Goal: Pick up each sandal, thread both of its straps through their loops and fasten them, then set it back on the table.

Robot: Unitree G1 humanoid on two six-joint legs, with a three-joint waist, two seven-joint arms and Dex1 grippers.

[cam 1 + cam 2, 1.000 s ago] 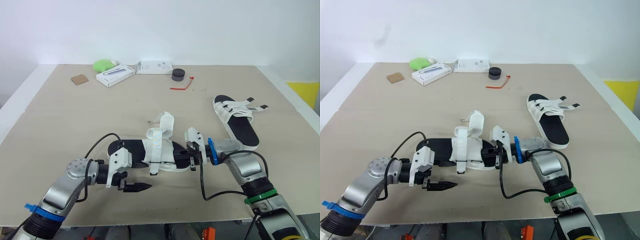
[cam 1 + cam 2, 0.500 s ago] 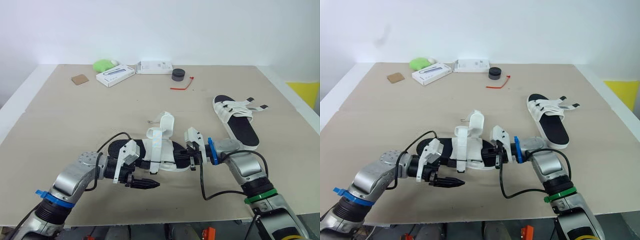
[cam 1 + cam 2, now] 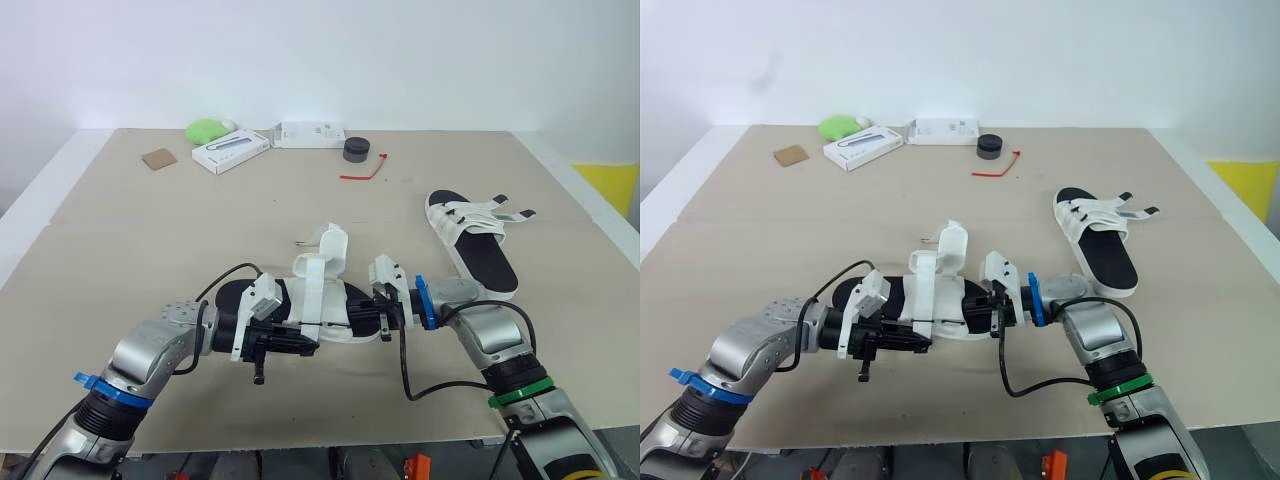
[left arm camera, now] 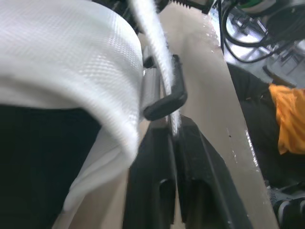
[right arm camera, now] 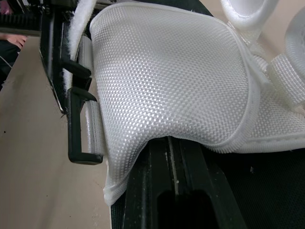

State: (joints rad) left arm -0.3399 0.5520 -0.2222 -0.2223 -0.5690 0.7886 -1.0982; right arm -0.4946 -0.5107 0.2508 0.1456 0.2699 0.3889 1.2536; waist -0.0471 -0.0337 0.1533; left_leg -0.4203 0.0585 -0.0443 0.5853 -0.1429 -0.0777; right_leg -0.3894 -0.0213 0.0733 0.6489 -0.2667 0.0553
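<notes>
Between the two grippers, head views: the near sandal (image 3: pixel 325 300) is held low across the front of the table (image 3: pixel 150 230). One end lies by the left gripper (image 3: pixel 300 342) and the other end at the right gripper (image 3: pixel 381 320). The arrangement is read as a brace-and-work split: the sandal is steadied by the right so that the straps can be worked by the left. Both straps are seen unfastened, one hanging down the side facing the left gripper, the other arched up beyond it. The far sandal (image 3: pixel 470 240) lies flat well beyond the right gripper, straps splayed, judged not yet handled.

Left wrist view: the left gripper (image 4: pixel 174 128) is closed, with the thin white strap (image 4: pixel 159 52) nipped between its fingers. The black loop (image 4: pixel 167 99) sits just ahead of the fingertips. Whether the strap passes through it or only across it cannot be told. The pinch is placed close to the loop, presumably so that the limp strap is kept short and steerable.

Right wrist view: the fingers of the right gripper (image 5: pixel 170 148) are together beneath the edge of the mesh upper (image 5: pixel 171 71). They are judged to be clamped on the sandal's sole edge, though the contact is hidden by the flap. The loop (image 5: pixel 78 125) stands off to the side, apart from this grip, so the working side is left unobstructed.

Step judged: first strap being threaded; fastening not yet done.
</notes>
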